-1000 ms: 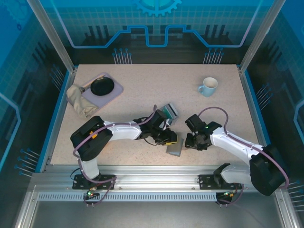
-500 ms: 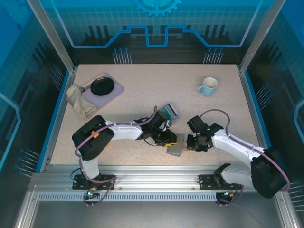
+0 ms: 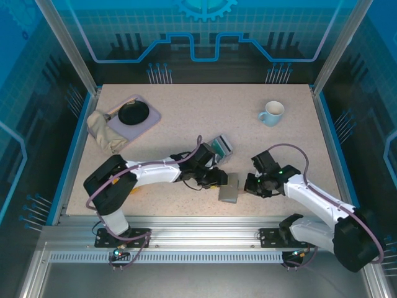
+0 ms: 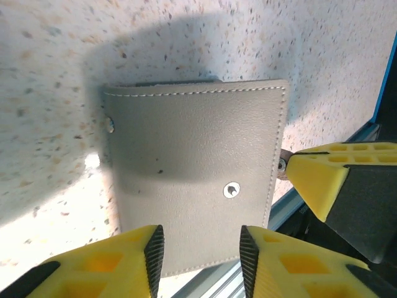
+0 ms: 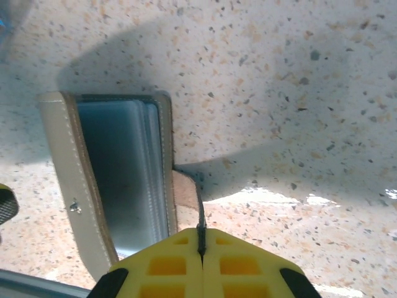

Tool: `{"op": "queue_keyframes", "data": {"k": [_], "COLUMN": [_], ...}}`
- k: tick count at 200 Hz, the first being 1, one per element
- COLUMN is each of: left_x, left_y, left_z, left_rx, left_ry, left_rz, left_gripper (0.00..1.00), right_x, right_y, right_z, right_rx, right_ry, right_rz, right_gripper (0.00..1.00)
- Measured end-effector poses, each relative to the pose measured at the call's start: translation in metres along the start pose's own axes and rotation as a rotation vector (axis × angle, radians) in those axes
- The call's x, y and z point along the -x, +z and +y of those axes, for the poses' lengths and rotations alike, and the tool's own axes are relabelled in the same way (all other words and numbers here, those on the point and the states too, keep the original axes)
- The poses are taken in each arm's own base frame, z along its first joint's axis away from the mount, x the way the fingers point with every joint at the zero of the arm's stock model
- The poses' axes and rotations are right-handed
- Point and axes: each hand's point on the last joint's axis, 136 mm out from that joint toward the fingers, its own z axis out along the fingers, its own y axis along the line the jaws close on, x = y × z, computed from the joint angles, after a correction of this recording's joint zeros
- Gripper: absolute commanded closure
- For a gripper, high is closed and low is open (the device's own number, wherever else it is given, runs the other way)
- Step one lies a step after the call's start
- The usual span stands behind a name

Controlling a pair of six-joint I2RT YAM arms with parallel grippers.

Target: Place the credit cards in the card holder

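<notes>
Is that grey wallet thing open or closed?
Folded nearly shut, unclasped: the wallet lies flat; the right pincer pinches its strap, blue pockets peeking.

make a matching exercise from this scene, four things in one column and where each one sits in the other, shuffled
Things
1. pale blue ceramic mug
2. flat grey stitched card holder
3. round black pan
4. teal-green plastic credit cards

Places
A. on the lilac tray, far left
B. by the near edge, its tab pinched by the right gripper
C. far right, standing alone
D. upright in the clear slotted box, in the middle

Pairs: 1-C, 2-B, 3-A, 4-D
</notes>
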Motion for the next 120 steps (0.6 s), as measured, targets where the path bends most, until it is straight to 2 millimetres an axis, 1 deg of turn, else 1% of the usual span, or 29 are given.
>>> {"op": "queue_keyframes", "data": {"k": [16, 35, 60, 80, 98, 120], "left_x": [0.003, 0.004, 0.0, -0.004, -0.005, -0.004], "left_y": [-0.005, -0.006, 0.004, 0.012, 0.017, 0.021], "left_z": [0.003, 0.009, 0.024, 0.038, 0.043, 0.043], "left_rx": [0.042, 0.079, 0.128, 0.165, 0.179, 0.182], "left_ry": [0.012, 0.015, -0.006, -0.025, -0.033, -0.033], "left_rz": [-0.017, -0.019, 0.008, 0.032, 0.042, 0.046], "left_gripper": [0.56, 0.56, 0.56, 0.56, 0.55, 0.52], "right_x": [0.002, 0.004, 0.011, 0.013, 0.014, 0.015], "right_y": [0.0, 0.0, -0.001, 0.002, 0.003, 0.003], "right_z": [0.002, 0.005, 0.012, 0.013, 0.014, 0.017], "right_rx": [0.049, 0.099, 0.17, 0.194, 0.216, 0.239], "right_ry": [0.011, 0.018, 0.005, -0.002, -0.004, -0.011], "right_rz": [-0.001, 0.005, 0.011, 0.031, 0.042, 0.048], "right_gripper": [0.99, 0.99, 0.99, 0.99, 0.99, 0.99]}}
